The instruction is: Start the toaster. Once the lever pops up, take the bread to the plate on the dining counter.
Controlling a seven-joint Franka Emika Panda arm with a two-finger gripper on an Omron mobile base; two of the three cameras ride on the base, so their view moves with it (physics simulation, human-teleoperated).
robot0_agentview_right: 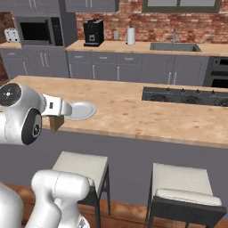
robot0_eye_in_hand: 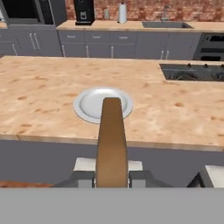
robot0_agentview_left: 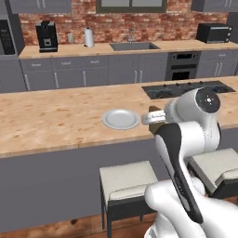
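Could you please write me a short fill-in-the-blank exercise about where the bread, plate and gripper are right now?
1. The gripper is shut on the ____.
2. The plate lies on the ____ counter.
3. Nothing yet lies on the ____.
4. In the hand view, the bread points towards the ____.

Missing words: bread; dining; plate; plate

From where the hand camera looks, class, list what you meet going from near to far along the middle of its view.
Brown bread slice clamped in the gripper → near edge of the light wooden dining counter → round white-grey plate → grey cabinet fronts → white paper-towel roll against the red brick wall.
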